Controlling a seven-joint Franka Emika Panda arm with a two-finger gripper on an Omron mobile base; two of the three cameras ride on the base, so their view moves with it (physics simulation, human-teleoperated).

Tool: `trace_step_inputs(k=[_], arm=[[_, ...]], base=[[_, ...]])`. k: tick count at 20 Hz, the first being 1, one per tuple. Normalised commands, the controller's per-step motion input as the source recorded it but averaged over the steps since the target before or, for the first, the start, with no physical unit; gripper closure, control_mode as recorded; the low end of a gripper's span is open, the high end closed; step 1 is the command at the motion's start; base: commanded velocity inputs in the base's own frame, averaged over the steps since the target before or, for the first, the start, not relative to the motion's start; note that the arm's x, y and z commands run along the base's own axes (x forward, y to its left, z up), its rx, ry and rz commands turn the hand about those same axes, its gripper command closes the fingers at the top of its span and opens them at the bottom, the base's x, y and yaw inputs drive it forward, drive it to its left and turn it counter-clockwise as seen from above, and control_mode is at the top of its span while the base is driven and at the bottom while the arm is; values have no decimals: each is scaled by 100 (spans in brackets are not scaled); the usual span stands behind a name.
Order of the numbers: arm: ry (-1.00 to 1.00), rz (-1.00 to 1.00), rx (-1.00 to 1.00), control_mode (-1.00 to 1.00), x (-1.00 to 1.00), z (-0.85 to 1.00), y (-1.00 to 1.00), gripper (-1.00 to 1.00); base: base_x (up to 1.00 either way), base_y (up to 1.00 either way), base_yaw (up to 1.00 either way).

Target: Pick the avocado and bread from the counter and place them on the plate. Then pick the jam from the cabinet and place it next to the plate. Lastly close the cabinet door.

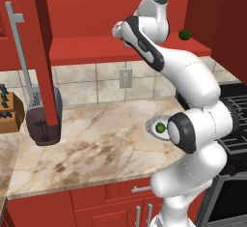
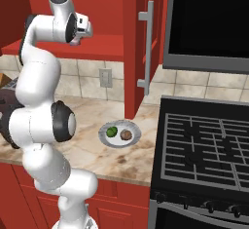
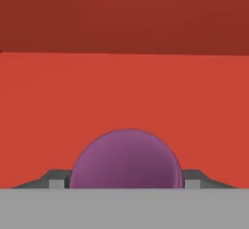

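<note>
Inside the red cabinet point(image 1: 87, 49), my gripper point(image 3: 125, 179) is shut on the jam point(image 3: 126, 157), whose purple dome fills the gap between the two finger tips. The hand point(image 1: 118, 30) reaches in over the shelf point(image 2: 104, 45), and the jam is hidden behind it in the left base view. On the counter point(image 1: 96, 144) the fluted white plate point(image 2: 119, 143) carries the green avocado point(image 2: 111, 131) and the brown bread point(image 2: 126, 135). In the left base view the avocado point(image 1: 159, 127) peeks out beside my arm's elbow. The cabinet door point(image 1: 41, 52) stands open.
A dark green ball point(image 1: 184, 35) rests on the shelf to the right of the hand. A dark toaster point(image 1: 43, 122) and a knife block point(image 1: 9, 107) stand at the counter's left. The stove point(image 2: 209, 145) and the microwave point(image 2: 209, 23) are to the right, beside the other open door point(image 2: 133, 52).
</note>
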Motion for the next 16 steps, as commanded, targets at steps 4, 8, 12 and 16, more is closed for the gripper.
trace_step_inputs(k=[4,8,12,16], arm=[[0,4,-1,-100,-100,1,0,100],[0,6,0,-100,-100,0,0,100],[0,6,0,-100,-100,0,0,100],[0,6,0,-100,-100,0,0,100]], base=[[0,0,0],[0,0,0],[0,0,0],[0,0,0]])
